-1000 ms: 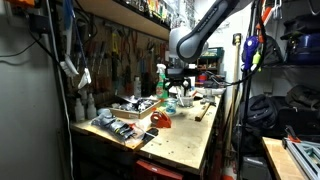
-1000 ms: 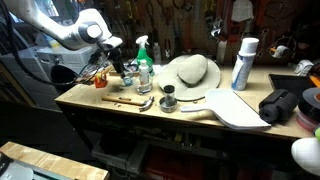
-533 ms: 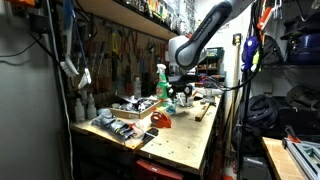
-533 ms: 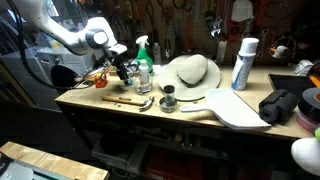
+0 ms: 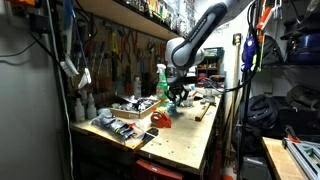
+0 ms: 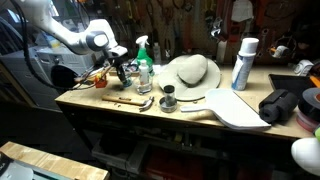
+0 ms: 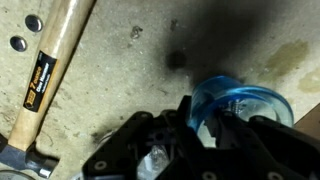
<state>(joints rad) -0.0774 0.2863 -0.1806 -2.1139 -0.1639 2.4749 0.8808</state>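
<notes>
In the wrist view my gripper [image 7: 200, 116] is shut on the rim of a clear blue plastic cup [image 7: 245, 98], one finger inside the rim and one outside. The cup stands on the worn wooden bench top [image 7: 120, 70]. A hammer with a pale wooden handle [image 7: 50, 62] lies to the left of it, apart from the cup. In both exterior views the gripper [image 5: 177, 96] [image 6: 124, 76] is down at the bench, right beside a green spray bottle [image 6: 143, 60]; the cup itself can be made out there at the fingers.
A straw hat [image 6: 190, 72], a white spray can [image 6: 243, 62], a small dark can [image 6: 168, 100] and a white dustpan [image 6: 235, 108] sit along the bench. Tools hang on the back wall. Loose tools [image 5: 120, 126] and a red object [image 5: 161, 121] lie nearer the bench's front end.
The arm has come down a little toward the bench beside the spray bottle. The gripper's jaws have closed.
</notes>
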